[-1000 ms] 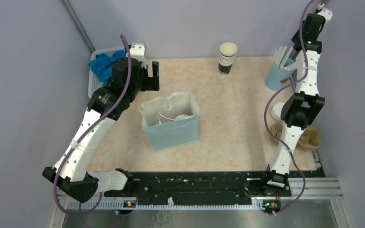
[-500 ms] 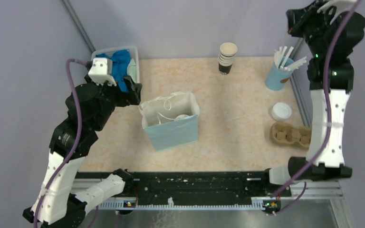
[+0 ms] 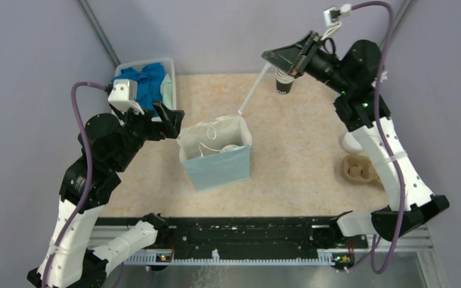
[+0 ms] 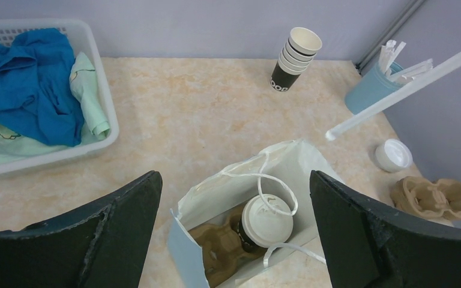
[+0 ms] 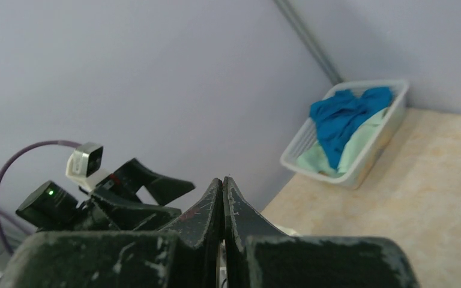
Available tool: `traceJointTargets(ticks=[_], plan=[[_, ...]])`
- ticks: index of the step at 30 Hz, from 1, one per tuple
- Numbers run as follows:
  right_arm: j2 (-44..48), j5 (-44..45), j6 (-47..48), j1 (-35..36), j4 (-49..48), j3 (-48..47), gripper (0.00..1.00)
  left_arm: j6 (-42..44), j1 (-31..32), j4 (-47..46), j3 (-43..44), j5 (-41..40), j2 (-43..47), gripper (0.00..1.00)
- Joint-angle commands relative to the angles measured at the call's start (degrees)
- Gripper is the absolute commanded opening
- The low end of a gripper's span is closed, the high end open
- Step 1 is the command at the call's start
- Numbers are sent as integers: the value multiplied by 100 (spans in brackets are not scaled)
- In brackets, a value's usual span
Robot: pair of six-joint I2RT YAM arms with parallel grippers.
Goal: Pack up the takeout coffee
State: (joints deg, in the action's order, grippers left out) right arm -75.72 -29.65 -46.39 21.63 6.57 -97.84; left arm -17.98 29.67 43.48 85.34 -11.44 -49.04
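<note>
The takeout coffee (image 4: 268, 220), a dark cup with a white sip lid, sits in a brown carrier (image 4: 221, 247) inside the open light blue paper bag (image 3: 219, 168); its lid also shows in the top view (image 3: 230, 147). My left gripper (image 3: 170, 120) is open and empty, high at the bag's left side; its jaws stand wide apart above the bag (image 4: 234, 180). My right gripper (image 3: 268, 57) is shut on a white straw (image 3: 252, 90), held high behind the bag, with the straw's lower end just above the bag's back edge. The straw also shows in the left wrist view (image 4: 396, 96). In the right wrist view the jaws (image 5: 224, 180) are pressed together.
A stack of lidless cups (image 4: 294, 57) stands at the back. A blue holder of straws (image 4: 369, 93), a loose white lid (image 4: 393, 155) and a second brown carrier (image 4: 435, 198) are at the right. A white basket (image 4: 105, 114) of cloths sits back left.
My right arm has swung from the far right corner toward the bag, now carrying a straw. My left gripper has shifted a little toward the bag.
</note>
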Motion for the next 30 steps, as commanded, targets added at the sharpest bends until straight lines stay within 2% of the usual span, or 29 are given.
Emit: traceJointTargets(ticks=[1, 8, 19, 24, 27, 30], plan=[[-276, 20, -440, 818, -746, 13, 0, -112, -19, -163, 160, 153, -51, 99], [-648, 68, -392, 1467, -824, 174, 0, -32, -15, -58, 443, -30, -114, 98], [-781, 196, -1024, 2100, -1818, 1498, 0, 144, -19, -38, 483, -118, -130, 98], [-978, 222, -803, 2313, -1689, 1817, 0, 204, -14, -30, 521, -107, -165, 98], [-987, 178, -701, 2346, -1549, 1943, 15, 230, -15, -24, 494, -138, -141, 98], [-890, 352, -224, 2346, -929, 1662, 38, 233, -18, -32, 489, -154, -128, 98]])
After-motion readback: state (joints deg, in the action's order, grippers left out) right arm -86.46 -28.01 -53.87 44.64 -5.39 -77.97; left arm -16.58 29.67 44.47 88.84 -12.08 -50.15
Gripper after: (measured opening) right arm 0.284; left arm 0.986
